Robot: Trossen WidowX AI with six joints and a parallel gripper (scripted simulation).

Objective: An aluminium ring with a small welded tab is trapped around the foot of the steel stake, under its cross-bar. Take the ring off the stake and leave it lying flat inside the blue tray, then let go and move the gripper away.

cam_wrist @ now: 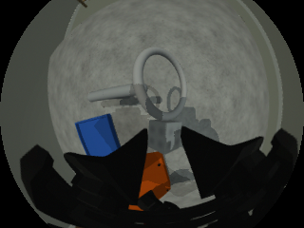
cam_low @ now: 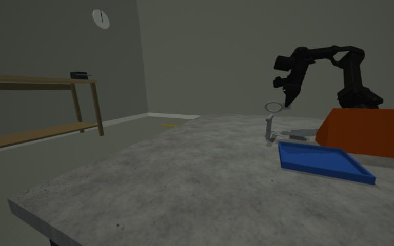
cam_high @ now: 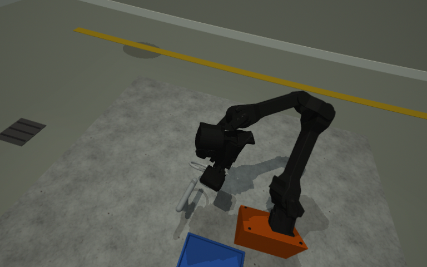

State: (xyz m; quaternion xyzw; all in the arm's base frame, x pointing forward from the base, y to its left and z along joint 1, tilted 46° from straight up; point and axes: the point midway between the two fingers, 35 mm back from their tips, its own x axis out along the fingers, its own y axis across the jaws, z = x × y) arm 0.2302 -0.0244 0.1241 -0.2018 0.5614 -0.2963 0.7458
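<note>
Above the stake (cam_high: 185,196) (cam_low: 268,129) (cam_wrist: 111,93), the ring (cam_high: 190,163) (cam_low: 266,106) (cam_wrist: 139,76) hangs free of the cross-bar, its tab (cam_low: 288,105) (cam_wrist: 163,138) clamped in the gripper (cam_high: 213,178) (cam_low: 287,105) (cam_wrist: 163,131). Seen from the top view, the ring is at one o'clock from the bar, the blue tray (cam_high: 216,242) (cam_low: 327,175) (cam_wrist: 97,135) at five o'clock, and the orange block (cam_high: 262,241) (cam_low: 367,130) (cam_wrist: 159,178) under the arm (cam_high: 300,158) (cam_low: 352,73) at four.

The fingers (cam_high: 213,178) (cam_low: 287,105) hold the ring (cam_high: 190,163) (cam_low: 265,106) (cam_wrist: 138,76) near the cross-bar (cam_high: 185,194) (cam_low: 269,117) (cam_wrist: 111,93), above the grey table (cam_high: 110,158) (cam_low: 193,182) (cam_wrist: 104,52).

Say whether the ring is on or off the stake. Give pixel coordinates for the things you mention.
Off: the exterior view shows the ring (cam_high: 192,163) (cam_low: 265,106) (cam_wrist: 138,71) above the stake's cross-bar (cam_high: 185,196) (cam_low: 269,118) (cam_wrist: 111,93).
</note>
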